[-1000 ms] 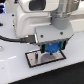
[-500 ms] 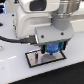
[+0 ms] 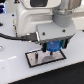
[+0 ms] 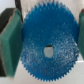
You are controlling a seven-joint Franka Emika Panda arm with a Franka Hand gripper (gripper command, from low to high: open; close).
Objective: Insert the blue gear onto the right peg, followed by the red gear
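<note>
My gripper (image 3: 54, 48) is shut on the blue gear (image 3: 53, 46), a flat bright-blue toothed disc. It holds the gear just above the shiny, black-edged base plate (image 3: 35, 59) on the white table. In the wrist view the blue gear (image 4: 47, 45) fills the picture between my two teal finger pads (image 4: 10, 42), with its centre hole showing. One peg shows on the left of the plate and another just below the gear. The red gear is out of view.
A black cable (image 3: 12, 36) runs along the arm at the exterior view's left. The white table (image 3: 15, 70) surrounds the plate. The arm's white body (image 3: 40, 15) fills the upper part of the exterior view.
The gripper with the blue gear has risen slightly from the base plate. Its grip is unchanged.
</note>
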